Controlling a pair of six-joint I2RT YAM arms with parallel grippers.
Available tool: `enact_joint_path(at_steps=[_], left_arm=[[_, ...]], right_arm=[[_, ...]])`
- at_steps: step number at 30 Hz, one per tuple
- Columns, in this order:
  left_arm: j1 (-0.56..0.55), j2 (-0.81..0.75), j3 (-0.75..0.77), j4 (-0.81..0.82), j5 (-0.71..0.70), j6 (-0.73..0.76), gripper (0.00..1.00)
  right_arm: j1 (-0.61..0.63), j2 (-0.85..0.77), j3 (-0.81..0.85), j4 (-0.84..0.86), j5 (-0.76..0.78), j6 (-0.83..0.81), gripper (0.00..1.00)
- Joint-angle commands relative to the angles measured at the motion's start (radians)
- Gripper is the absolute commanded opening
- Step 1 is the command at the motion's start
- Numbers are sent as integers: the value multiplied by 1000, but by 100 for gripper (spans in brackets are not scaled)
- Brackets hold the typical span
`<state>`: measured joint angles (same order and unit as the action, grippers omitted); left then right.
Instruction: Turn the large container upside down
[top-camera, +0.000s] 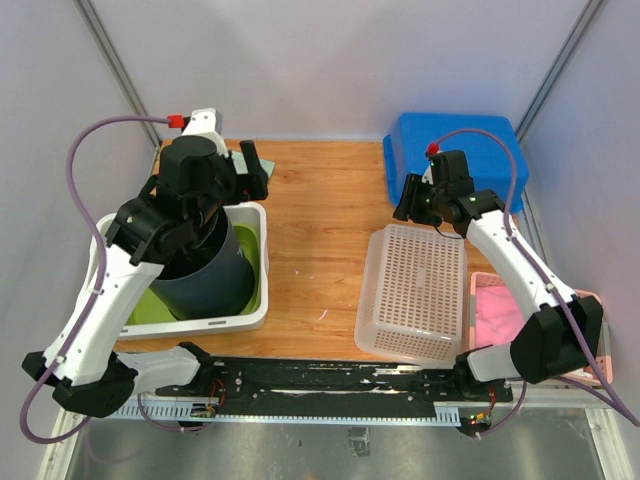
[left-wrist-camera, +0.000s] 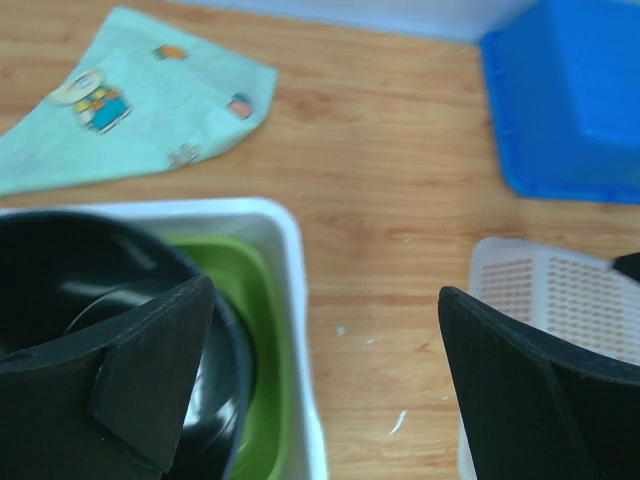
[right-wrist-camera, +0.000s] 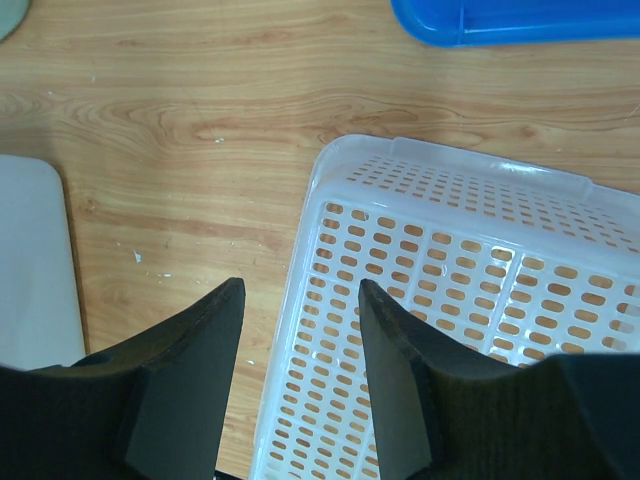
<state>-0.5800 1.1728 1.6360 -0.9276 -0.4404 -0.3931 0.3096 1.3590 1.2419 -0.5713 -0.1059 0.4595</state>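
White slotted container (top-camera: 415, 290) sits at 4 o'clock on tabletop (top-camera: 320, 200). Right end effector (right-wrist-camera: 300, 290) is about half open and empty, with the container's 9 o'clock rim showing between its jaws. Left end effector (left-wrist-camera: 325, 290) is wide open and empty, above dark pot (left-wrist-camera: 60, 270) at 9 o'clock.

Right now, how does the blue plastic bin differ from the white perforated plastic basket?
Walls: the blue plastic bin is solid; the white perforated plastic basket is slotted all over. Place: the bin sits at the far right corner of the wooden table, the basket toward its near edge. The right tool hangs above the basket's edge, close to the bin. Both are rectangular plastic.
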Motion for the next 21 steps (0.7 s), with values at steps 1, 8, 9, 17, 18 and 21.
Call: enact_joint_path(at_steps=[1,8,9,17,18,21], left_arm=[[-3,8,-89,-188,-96,-42,98],[-4,-46,-302,-173,-113,-126,76],[-3,-45,-317,-169,-116,-124,68],[-3,-67,-217,-184,-167,-23,0],[-4,-71,-178,-189,-167,-1,0],[-4,-73,-53,-192,-150,70,0]], right_arm=[[3,-56,-3,-27,56,-8,51],[2,-71,-11,-46,72,1,51],[2,-69,-11,-46,73,1,51],[1,-58,11,-60,83,14,49],[0,-58,9,-61,84,17,48],[1,-54,7,-61,82,23,48]])
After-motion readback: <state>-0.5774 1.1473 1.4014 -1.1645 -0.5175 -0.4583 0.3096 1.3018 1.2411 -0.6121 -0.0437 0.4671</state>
